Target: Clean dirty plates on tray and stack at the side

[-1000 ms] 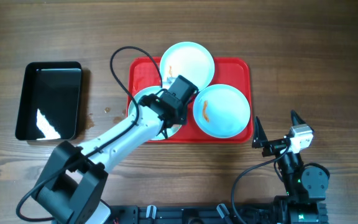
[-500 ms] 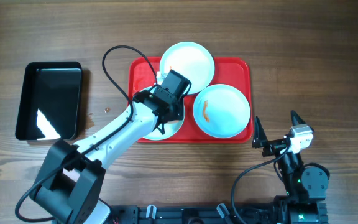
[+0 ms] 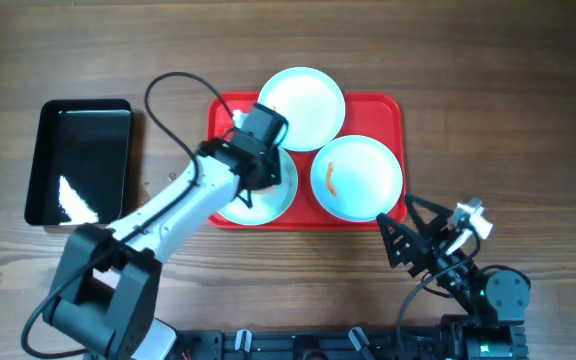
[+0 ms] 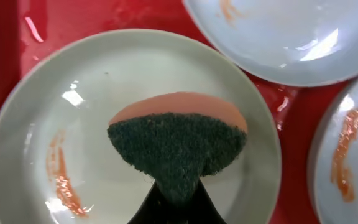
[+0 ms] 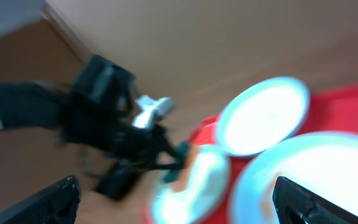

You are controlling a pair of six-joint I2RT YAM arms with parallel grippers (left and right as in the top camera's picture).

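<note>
Over the red tray, 8 o'clock position: left gripper clenched on the sponge, a dark green scourer on an orange body, at the middle of the 8 o'clock plate. Contact cannot be told.

Step judged: scrubbing the first plate. Its orange smear lies toward 8 o'clock of the sponge, so the next move calls for a sweep that way.

Right gripper is spread wide and empty, off the tray's 5 o'clock corner.

The 12 o'clock plate is pale. The 4 o'clock plate carries an orange streak. None stacked yet.
</note>
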